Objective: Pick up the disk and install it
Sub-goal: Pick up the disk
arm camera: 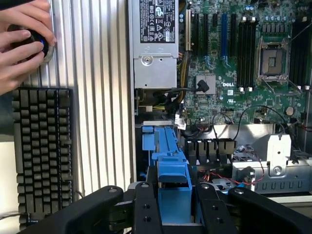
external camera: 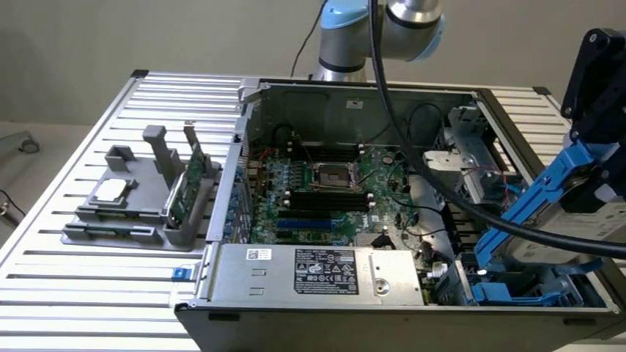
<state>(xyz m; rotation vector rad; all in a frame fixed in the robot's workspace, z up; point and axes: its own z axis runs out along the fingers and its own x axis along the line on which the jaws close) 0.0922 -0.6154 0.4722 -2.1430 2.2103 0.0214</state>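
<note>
My gripper (external camera: 590, 150) hangs at the exterior view's right, above the open computer case (external camera: 256, 110). It is shut on the disk (external camera: 550, 187), a drive in a blue plastic bracket, which slants down toward the blue drive bay (external camera: 518, 293) in the case's near right corner. In the wrist view the blue bracket of the disk (arm camera: 173, 178) sits between my black fingers (arm camera: 146, 207), directly over the blue bay rails (arm camera: 156, 139). The disk's label face shows in the exterior view.
A grey holder (external camera: 127, 220) at the exterior view's left carries a green circuit card (external camera: 183, 192) and a square silver chip (external camera: 111, 191). The power supply (external camera: 318, 271) and motherboard (external camera: 328, 183) lie in the case. A keyboard (arm camera: 41, 151) and a person's hand (arm camera: 19, 44) are beside it.
</note>
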